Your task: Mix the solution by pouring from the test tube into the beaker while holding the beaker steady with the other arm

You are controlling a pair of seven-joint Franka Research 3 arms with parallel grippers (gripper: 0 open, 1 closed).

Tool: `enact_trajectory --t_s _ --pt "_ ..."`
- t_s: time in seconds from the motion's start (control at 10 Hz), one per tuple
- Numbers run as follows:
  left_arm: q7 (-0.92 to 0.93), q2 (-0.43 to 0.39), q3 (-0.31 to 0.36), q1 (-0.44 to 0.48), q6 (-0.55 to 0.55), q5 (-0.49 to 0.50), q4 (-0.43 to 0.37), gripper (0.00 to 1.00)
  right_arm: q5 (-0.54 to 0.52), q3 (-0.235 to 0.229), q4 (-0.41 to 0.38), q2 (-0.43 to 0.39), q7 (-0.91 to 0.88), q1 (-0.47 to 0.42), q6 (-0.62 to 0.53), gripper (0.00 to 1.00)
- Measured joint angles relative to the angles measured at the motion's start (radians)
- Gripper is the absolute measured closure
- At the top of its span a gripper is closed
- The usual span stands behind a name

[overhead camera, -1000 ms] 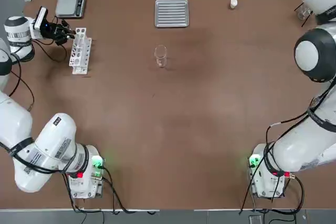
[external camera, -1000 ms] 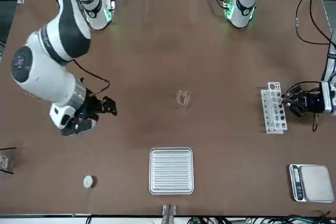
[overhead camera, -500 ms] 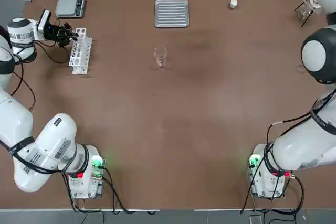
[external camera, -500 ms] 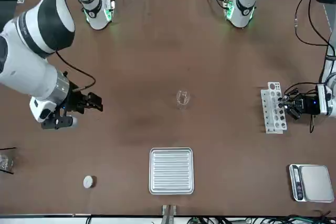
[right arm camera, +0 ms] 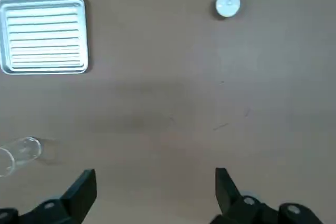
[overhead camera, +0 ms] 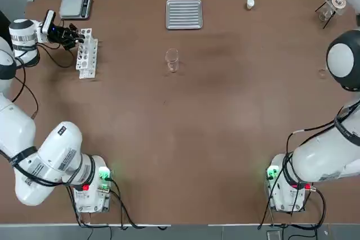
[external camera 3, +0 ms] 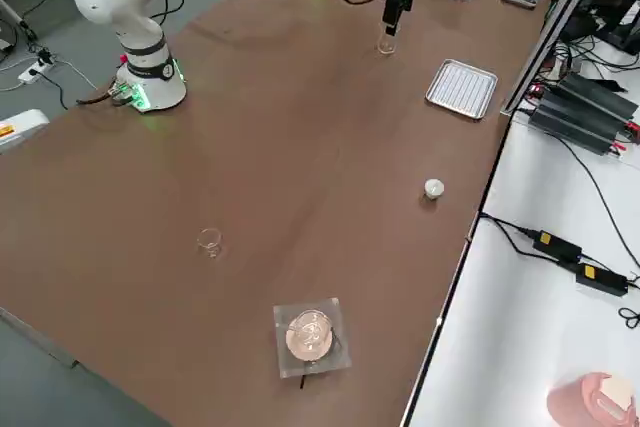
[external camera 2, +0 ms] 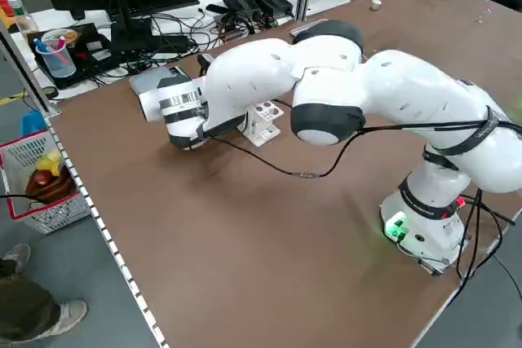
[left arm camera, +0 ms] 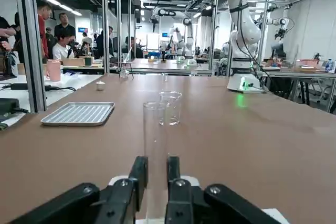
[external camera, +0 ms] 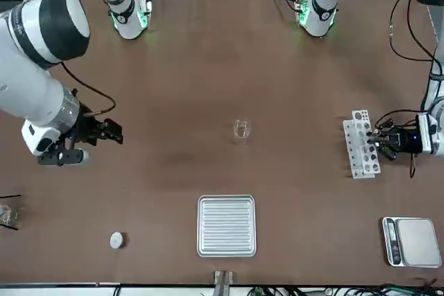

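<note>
One beaker [overhead camera: 171, 59] stands upright near the middle of the brown table [overhead camera: 214, 116], alone and touched by nothing, with one ribbed metal tray [overhead camera: 184, 13] beyond it toward the far edge. At the robot's left side of the table sits one white test tube rack [overhead camera: 86, 53], and the left gripper [external camera: 379, 138] is level at it — its fingers [left arm camera: 137, 174] are clamped on one clear test tube [left arm camera: 156, 145] that stands upright between them, as the left wrist view shows, with the beaker farther off behind it. The right gripper [external camera: 111, 132] hangs above bare table well to the robot's right of the beaker, its two fingers [right arm camera: 85, 186] spread wide apart and holding nothing. Also on the table: one small white round cap [overhead camera: 250, 4], one digital scale [overhead camera: 75, 5] near the rack, one clear flask with a white top [external camera 3: 309, 335] and one tinier clear glass piece [external camera 3: 209, 241] at the far right.
</note>
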Motion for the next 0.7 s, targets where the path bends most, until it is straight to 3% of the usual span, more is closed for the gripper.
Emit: enact_trajectory --t_s 0.2,0.7 --pt "0.006 0.002 0.0 0.0 0.001 0.0 0.0 0.79 -0.019 -0.025 0.004 -0.047 -0.056 -0.003 -0.036 0.0" --pt "0.059 0.013 0.001 -0.001 0.001 0.0 0.0 0.79 -0.021 -0.15 0.003 -0.193 -0.114 -0.004 -0.238 0.0"
